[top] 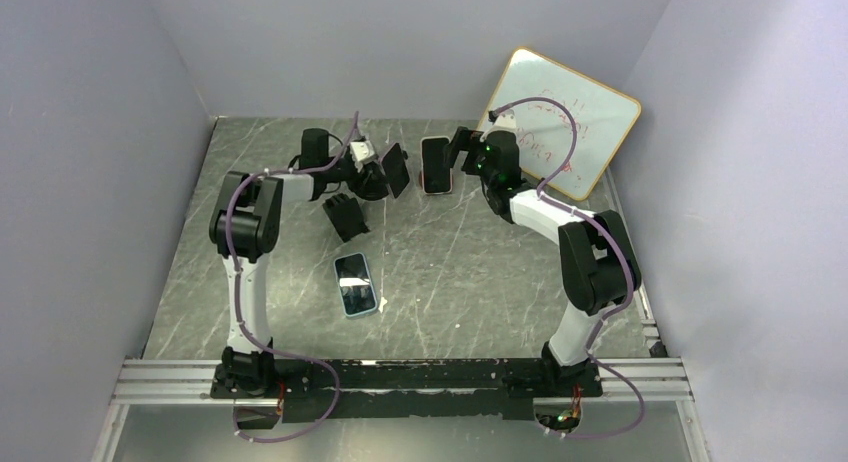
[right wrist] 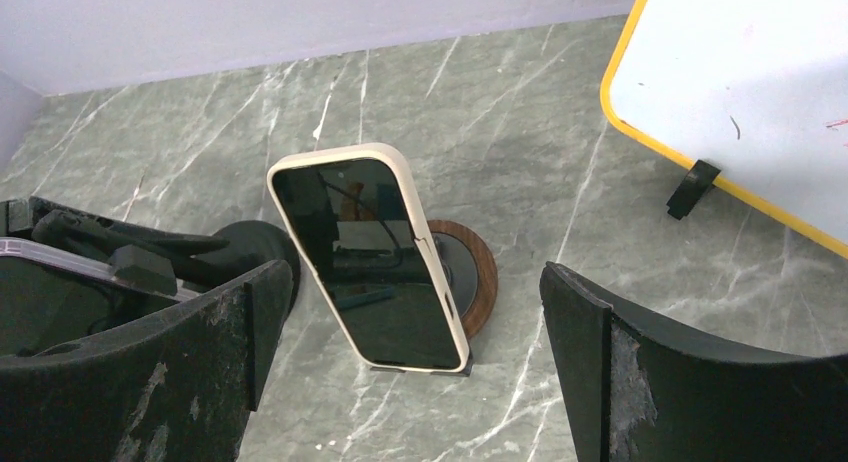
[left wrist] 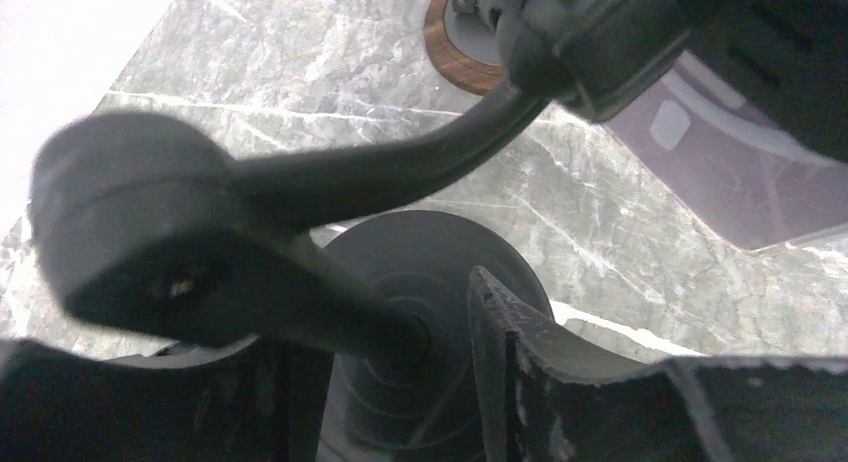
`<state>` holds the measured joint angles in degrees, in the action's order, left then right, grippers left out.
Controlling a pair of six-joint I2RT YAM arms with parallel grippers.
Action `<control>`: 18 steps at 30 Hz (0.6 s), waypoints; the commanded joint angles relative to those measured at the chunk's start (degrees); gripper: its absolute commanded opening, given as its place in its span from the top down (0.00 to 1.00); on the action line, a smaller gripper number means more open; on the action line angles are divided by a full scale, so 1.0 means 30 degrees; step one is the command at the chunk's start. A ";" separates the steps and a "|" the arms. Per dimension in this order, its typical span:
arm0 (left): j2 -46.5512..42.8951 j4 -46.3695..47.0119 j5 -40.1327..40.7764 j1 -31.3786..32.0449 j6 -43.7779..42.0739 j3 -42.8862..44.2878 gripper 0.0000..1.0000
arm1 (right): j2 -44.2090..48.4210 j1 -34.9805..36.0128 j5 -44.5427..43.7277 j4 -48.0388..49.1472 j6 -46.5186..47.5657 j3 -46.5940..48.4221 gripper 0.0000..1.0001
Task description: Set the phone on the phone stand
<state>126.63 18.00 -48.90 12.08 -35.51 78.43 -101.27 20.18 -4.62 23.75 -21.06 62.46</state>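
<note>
your right jaws gape open; a cream-cased phone leans on the round wood-rimmed stand at 12 o'clock; left jaws: cannot tell.

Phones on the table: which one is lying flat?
The blue-cased phone, screen up on the bare table, closest to the arm bases. The cream-cased phone instead leans upright on its wooden-based stand.

cream-cased phone, brown-rimmed stand, grey veined table, other phone perhaps blue-edged.

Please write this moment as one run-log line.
right claw open, apart | cream phone leaning on wooden-base stand | left claw at black stand, grip unclear
</note>
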 commanded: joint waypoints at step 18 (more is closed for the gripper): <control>-0.1636 2.0152 0.5948 -0.0145 1.1111 -0.8840 0.50 | 0.0448 -0.0180 0.0330 0.0639 -0.0223 -0.0413 0.00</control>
<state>122.76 63.33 -34.04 10.92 -8.62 53.47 -101.27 20.18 -3.77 24.14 -21.65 62.17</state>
